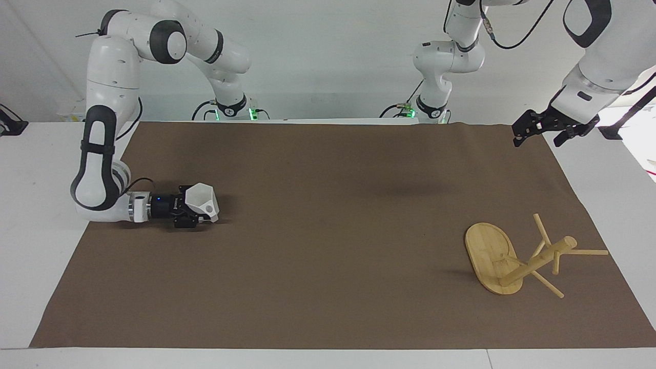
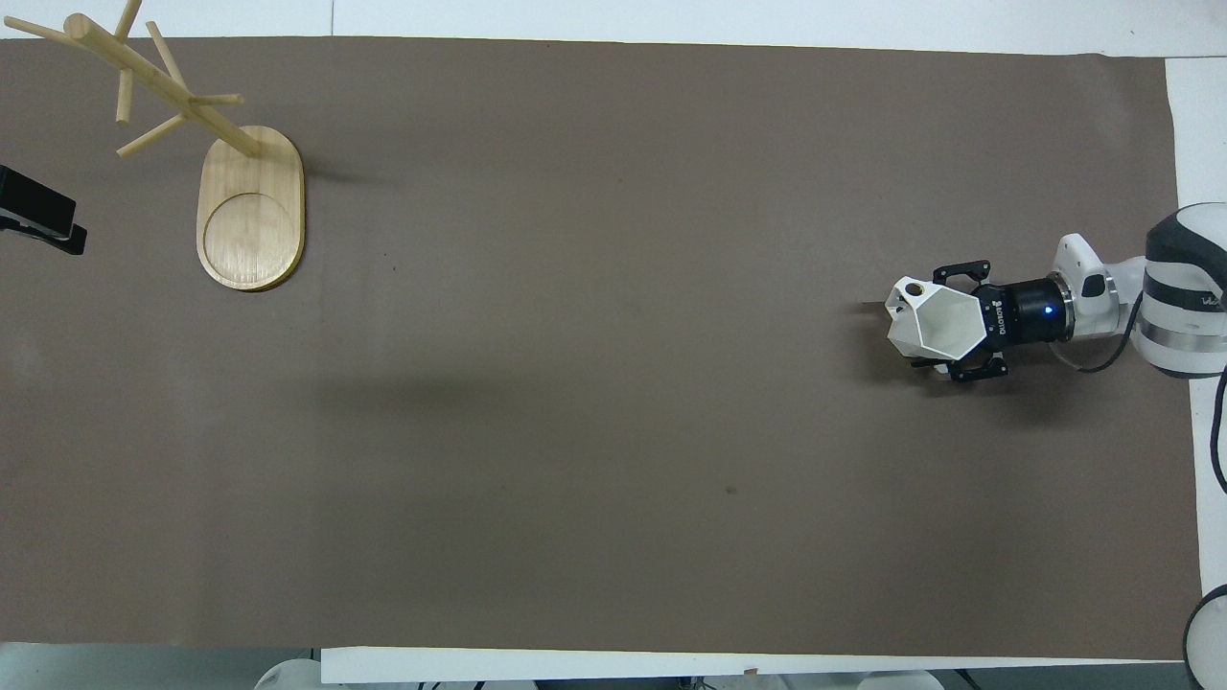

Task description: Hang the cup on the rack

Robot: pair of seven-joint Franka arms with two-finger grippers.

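The right tool's fingertips were mostly hidden under and around the cup (image 1: 202,203), so only the black finger links showed on either side of it; the fingers appeared pressed against the cup's walls, pinching it. The left tool (image 1: 538,130) was cut off at the edge of the overhead view, where only a black tip (image 2: 38,222) showed, and whether its fingers were spread or together could not be told. It hung in the air over the corner of the brown mat (image 1: 328,230) at the left arm's end of the worktop (image 1: 31,169), already moving in toward the rack.

The cup (image 2: 935,319) was white and faceted, its rim an angular hexagon-like outline, open mouth up as seen from overhead, with a squarish handle carrying a small round mark. It sat low at the mat's right-arm end, held by the right tool (image 1: 192,207), whose wrist lay nearly level with the worktop. Whether the cup's base touched the mat could not be made out.

The rack (image 1: 517,259) stood well apart from the cup, at the left arm's end, farther from the robots. Its flat oval base (image 2: 250,213) lay on the mat, the round post and thin pegs (image 2: 144,81) rising from the base's end farther from the robots.
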